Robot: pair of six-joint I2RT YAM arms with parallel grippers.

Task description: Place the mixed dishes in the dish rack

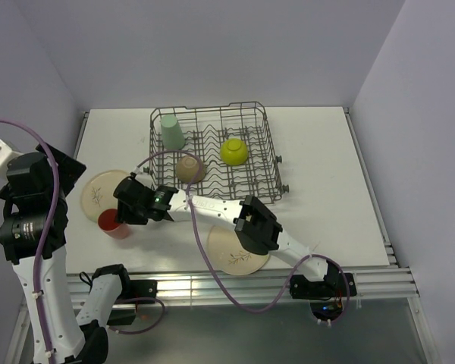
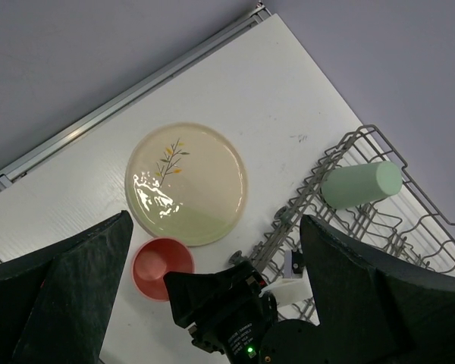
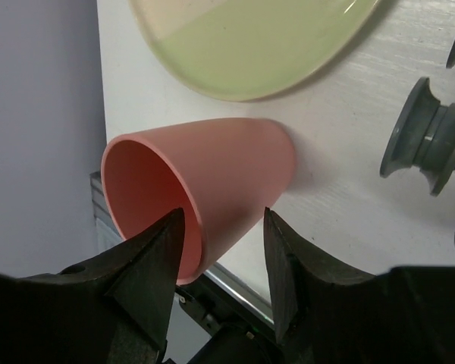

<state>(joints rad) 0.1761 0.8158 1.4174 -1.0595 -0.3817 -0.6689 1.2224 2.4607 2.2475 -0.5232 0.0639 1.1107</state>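
Observation:
The coral-pink cup [image 1: 115,224] stands on the table in front of the leaf-sprig plate [image 1: 102,191]. My right gripper [image 1: 127,206] is open astride the cup's rim [image 3: 212,182]: one finger is inside the cup, the other outside its wall, with the jaws not closed on it [image 3: 222,216]. The dish rack [image 1: 212,121] holds the mint-green cup [image 1: 172,131], the lime-green bowl [image 1: 234,152] and a brownish upturned bowl [image 1: 190,168]. The second cream plate [image 1: 229,254] lies under my right arm. My left gripper [image 2: 216,220] is open and empty, high above the table at the left [image 1: 49,178].
The rack's grey foot wheels [image 3: 432,140] stand close to the right of the cup. The sprig plate [image 2: 186,182] lies just behind the cup [image 2: 155,265]. A metal rail runs along the table's near edge [image 1: 235,284]. A purple cable loops over the right arm.

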